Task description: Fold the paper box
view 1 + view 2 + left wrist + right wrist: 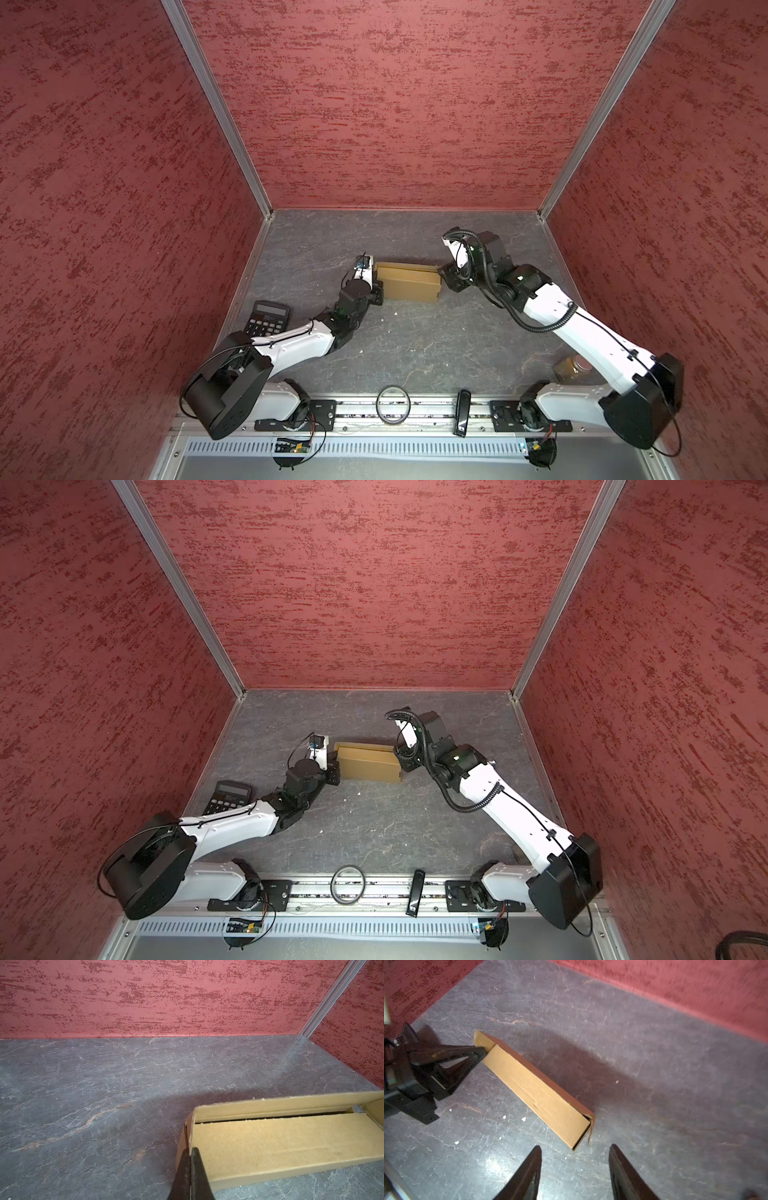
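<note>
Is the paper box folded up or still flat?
Folded up: the paper box has raised walls and its top panel down; a dark slit shows along one long edge.

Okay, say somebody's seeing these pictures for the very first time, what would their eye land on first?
Probably the tan paper box lying in the middle of the dark stone-look table, bright against it and the red walls. The left gripper is pinched shut on one end wall of it, while the right gripper stands open just short of the other end. A black calculator lies off by the table's left edge.
</note>
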Motion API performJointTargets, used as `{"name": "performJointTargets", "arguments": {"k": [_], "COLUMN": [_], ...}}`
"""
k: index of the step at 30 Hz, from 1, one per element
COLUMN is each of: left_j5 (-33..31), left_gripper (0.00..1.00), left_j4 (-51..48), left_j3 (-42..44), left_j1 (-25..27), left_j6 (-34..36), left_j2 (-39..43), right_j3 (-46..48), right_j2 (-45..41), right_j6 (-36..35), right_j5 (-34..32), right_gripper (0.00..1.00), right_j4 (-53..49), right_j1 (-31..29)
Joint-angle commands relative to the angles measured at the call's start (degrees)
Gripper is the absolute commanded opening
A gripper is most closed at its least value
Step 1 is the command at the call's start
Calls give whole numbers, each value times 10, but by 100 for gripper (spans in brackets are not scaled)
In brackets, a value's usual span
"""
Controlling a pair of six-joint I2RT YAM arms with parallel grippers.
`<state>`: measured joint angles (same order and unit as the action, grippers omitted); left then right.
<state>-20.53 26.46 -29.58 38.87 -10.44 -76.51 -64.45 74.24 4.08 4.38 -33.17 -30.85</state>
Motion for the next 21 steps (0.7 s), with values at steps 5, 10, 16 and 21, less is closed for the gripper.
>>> {"name": "performJointTargets", "arguments": {"k": [5, 10, 16, 21], "left_j5": [37, 35, 34, 35], "left_gripper": [1, 1, 1, 1], "left_j4": [-124, -124, -124, -124], "left_j3": [30, 30, 31, 31], "left_j1": [8, 8, 9, 9], "left_j6": [6, 5, 5, 5], "left_j2": [-24, -24, -24, -25], "right_j3": [25, 41, 50, 55], "right_j2": [5, 16, 31, 41], "right_j6": [86, 102, 104, 102], "right_j5": [105, 130, 130, 133], "right_gripper": [54, 55, 55, 55], "right_j4": [66, 94, 108, 118], "right_j1": [38, 48, 50, 53]}}
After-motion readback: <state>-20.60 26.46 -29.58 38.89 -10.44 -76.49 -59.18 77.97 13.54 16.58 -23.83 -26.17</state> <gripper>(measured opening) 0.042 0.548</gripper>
